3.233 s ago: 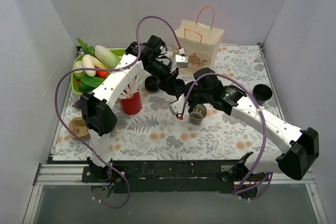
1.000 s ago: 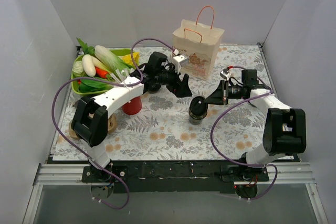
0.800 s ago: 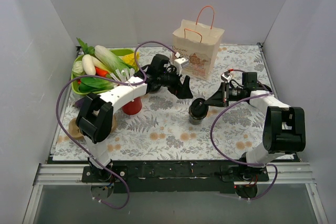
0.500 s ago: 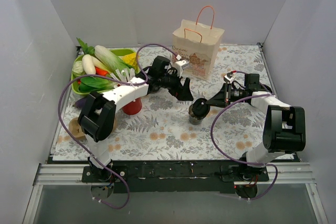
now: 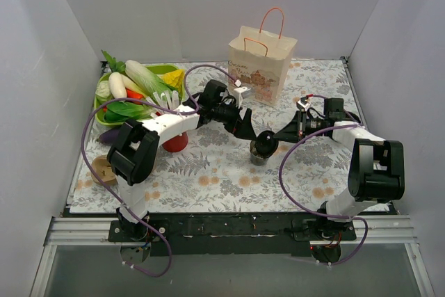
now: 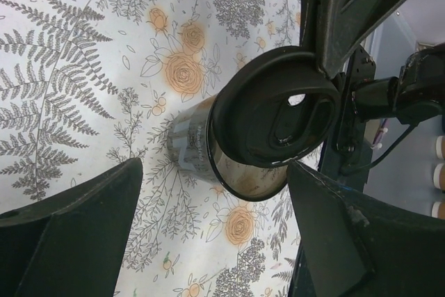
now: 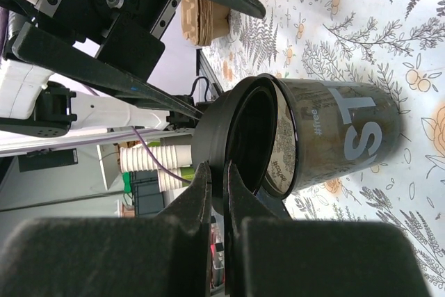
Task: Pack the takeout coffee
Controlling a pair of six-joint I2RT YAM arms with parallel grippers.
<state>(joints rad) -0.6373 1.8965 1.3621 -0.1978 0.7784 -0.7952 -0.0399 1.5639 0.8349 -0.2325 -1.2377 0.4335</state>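
A: Left tool (image 5: 245, 126) hangs released, jaws wide, facing the takeout coffee (image 5: 262, 149) standing mid-desk (image 5: 208, 172).

B: Its lid (image 6: 274, 113) looks tilted, so we reckon it isn't snapped down. Right tool (image 5: 281, 133) is clenched at the rim. Bagging in the paper bag (image 5: 261, 67) remains

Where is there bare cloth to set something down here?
Bare cloth runs along the near edge, between the coffee cup and the arm bases. Another patch lies beyond the right arm, right of the paper bag. Crowded: the centre, where the left gripper and right gripper meet at the cup, and the far left around the vegetable tray and red cup.
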